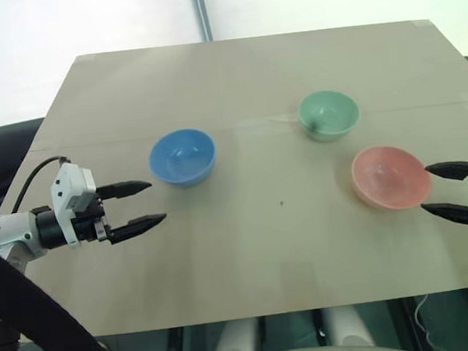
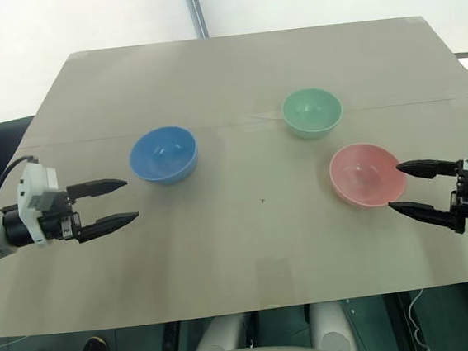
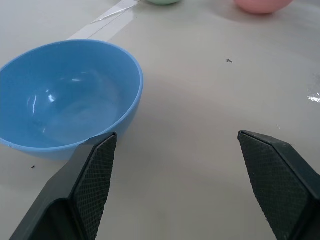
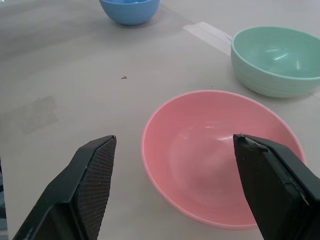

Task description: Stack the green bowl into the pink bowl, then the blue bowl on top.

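- Your left gripper (image 1: 144,205) hangs over the left side of the table (image 1: 259,264), fingers spread wide, nothing between them, pointing toward the middle.
- The blue bowl (image 1: 182,156) sits upright just beyond and beside those fingertips, apart from them. From the left wrist camera you see its rim close to one finger (image 3: 95,175); contact cannot be told there.
- A strip of clear tape (image 4: 207,36) lies on the table seam between the blue and green bowls.
- The green bowl (image 1: 328,114) stands upright farther back, right of centre, empty.
- The pink bowl (image 1: 390,177) rests nearer you, just right and forward of the green one, the two apart.
- Your right gripper (image 2: 397,186) stands open at the pink bowl's right edge, fingertips flanking its rim, gripping nothing.
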Robot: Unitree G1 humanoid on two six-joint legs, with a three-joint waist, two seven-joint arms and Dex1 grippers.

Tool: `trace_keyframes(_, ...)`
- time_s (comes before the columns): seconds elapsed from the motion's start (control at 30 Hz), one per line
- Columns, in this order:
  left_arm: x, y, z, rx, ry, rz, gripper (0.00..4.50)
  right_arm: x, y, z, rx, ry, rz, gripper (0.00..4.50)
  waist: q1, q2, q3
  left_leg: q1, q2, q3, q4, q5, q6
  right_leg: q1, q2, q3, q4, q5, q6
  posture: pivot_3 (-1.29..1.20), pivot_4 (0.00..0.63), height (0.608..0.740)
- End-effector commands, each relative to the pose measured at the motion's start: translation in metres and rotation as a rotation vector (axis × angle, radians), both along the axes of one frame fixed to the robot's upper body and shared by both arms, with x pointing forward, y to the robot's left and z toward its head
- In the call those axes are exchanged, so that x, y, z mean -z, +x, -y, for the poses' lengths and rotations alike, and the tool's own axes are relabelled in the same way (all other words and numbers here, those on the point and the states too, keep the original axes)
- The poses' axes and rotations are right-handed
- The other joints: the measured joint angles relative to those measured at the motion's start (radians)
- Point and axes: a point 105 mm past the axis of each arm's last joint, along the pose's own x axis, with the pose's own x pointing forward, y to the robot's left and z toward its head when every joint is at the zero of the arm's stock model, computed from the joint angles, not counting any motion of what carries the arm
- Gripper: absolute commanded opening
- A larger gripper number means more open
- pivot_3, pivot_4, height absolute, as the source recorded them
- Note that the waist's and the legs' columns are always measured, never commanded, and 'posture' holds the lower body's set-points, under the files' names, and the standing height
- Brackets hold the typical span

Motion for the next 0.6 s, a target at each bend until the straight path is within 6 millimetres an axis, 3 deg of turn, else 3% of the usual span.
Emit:
trace_keyframes(0.03, -0.0155, -0.001, -0.0012, 0.007, -0.002, 0.067, 4.09, -0.0107, -0.0022, 0.004, 0.003, -0.018, 0.045, 4.09, 0.0, 0.0, 0.0, 0.0, 0.0, 0.0, 0.0, 0.0, 0.0, 0.0, 0.0, 0.0, 0.0, 0.0, 0.0, 0.0, 0.15, 0.74)
trace_keyframes(0.6, -0.0189, 0.0, -0.0005, 0.012, -0.049, 0.095, 4.09, -0.0082, -0.0019, 0.0045, 0.009, -0.013, 0.049, 4.09, 0.0, 0.0, 0.0, 0.0, 0.0, 0.0, 0.0, 0.0, 0.0, 0.0, 0.0, 0.0, 0.0, 0.0, 0.0, 0.0, 0.15, 0.74)
